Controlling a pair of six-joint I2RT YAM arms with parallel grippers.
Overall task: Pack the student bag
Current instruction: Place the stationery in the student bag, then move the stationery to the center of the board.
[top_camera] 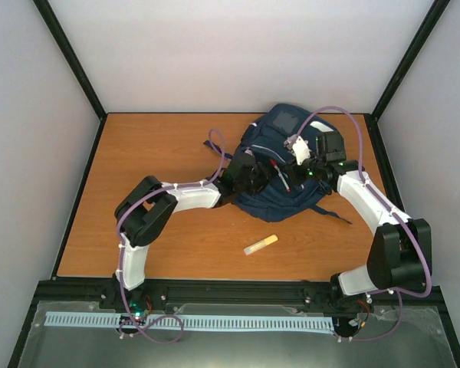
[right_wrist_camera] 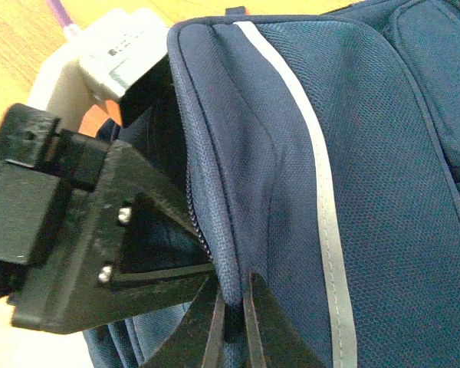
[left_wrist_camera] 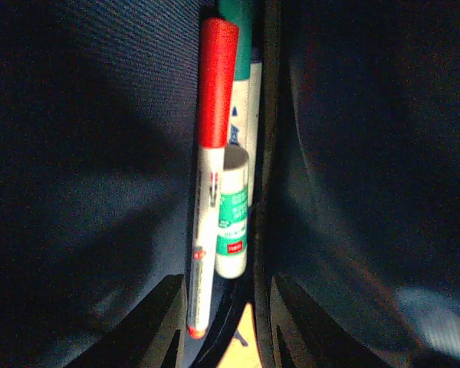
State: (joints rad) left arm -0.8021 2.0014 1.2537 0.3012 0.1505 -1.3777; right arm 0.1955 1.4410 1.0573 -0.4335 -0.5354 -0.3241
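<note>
The navy student bag (top_camera: 287, 176) lies at the back right of the table, its pocket held open. My right gripper (right_wrist_camera: 231, 326) is shut on the pocket's zip edge, blue fabric pinched between its fingers (right_wrist_camera: 254, 322). My left gripper (left_wrist_camera: 224, 330) reaches into that pocket from the left, jaws apart. A red-capped marker (left_wrist_camera: 207, 192) and a green-labelled glue stick lie side by side inside. The red marker's tail rests beside the left finger (left_wrist_camera: 162, 322) with a gap to the other. From above, the red marker (top_camera: 280, 175) shows in the bag's mouth.
A yellow-and-white marker (top_camera: 261, 244) lies loose on the wooden table (top_camera: 153, 146) in front of the bag. The left arm's black gripper body (right_wrist_camera: 69, 230) crowds the pocket mouth in the right wrist view. A dark strap (top_camera: 333, 214) trails from the bag's right side.
</note>
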